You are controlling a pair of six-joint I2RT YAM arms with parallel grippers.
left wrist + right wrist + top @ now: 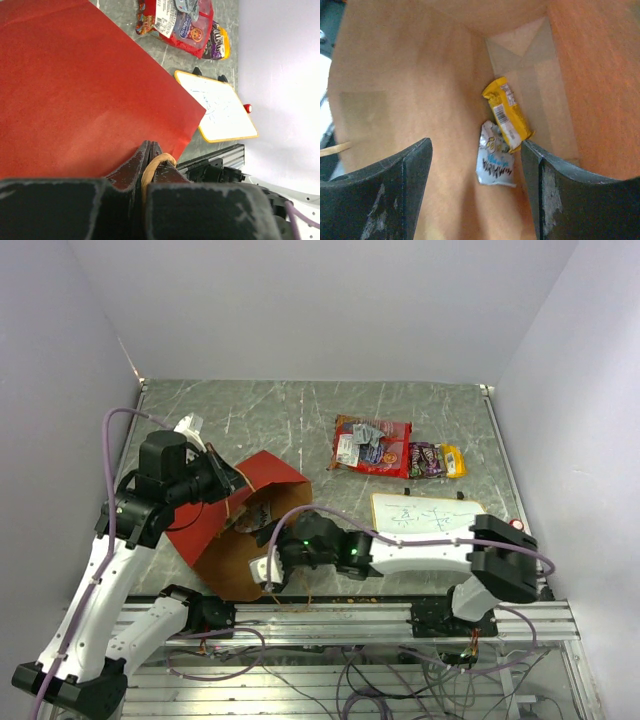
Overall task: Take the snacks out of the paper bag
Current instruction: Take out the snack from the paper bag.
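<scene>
Paper bag [225, 540] lay tipped on the counter [270, 415], its loop handle [150, 172] pinched in the closed left end effector [152, 162]. Right end effector [475, 147] stood wide and empty inside it, kraft walls all round, facing a yellow packet [507, 117] and a pale packet [494, 162]. Red flat bag [372, 445] and white board [425, 513] lay outside.

No wording is legible. The yellow shiny packet [512, 107] carries a barcode [502, 120]; the pale blue-white shiny packet [494, 162] bears unreadable dark lettering.

Plain white walls [300, 300] enclose a grey-green marbled tabletop [260, 410] with an aluminium rail [400, 615] in front.
</scene>
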